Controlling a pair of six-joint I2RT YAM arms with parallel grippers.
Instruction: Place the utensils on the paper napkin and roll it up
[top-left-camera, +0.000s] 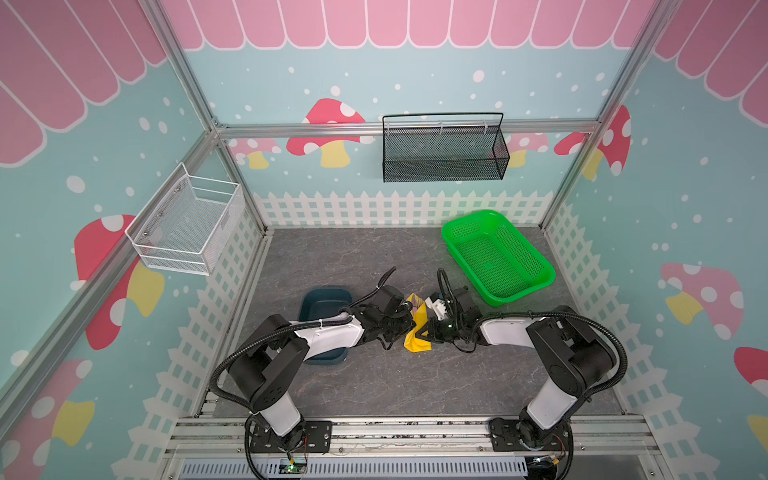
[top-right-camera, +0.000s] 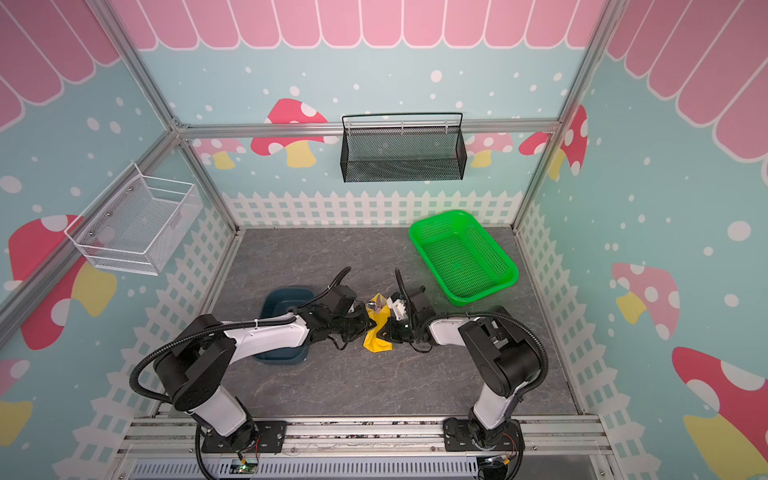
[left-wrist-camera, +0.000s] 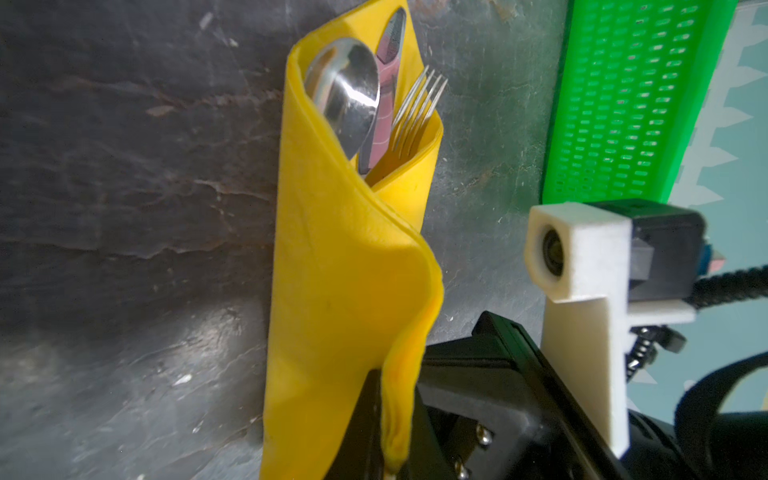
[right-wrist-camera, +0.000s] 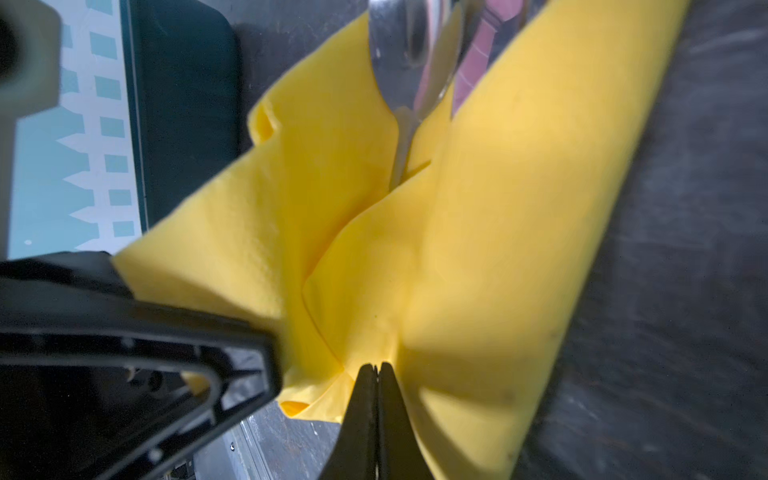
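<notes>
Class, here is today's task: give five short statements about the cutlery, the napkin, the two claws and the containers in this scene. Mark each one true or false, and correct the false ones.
1. The spoon, knife and fork are all wrapped in the paper napkin. True.
2. In both top views the blue tray is left of the green basket. True.
3. The green basket holds the fork. False: the basket is empty, and the fork is in the napkin.
4. The left claw and the right claw are each shut on the paper napkin. True.
5. The paper napkin lies flat and unfolded. False: it is folded round the spoon, knife and fork.
</notes>
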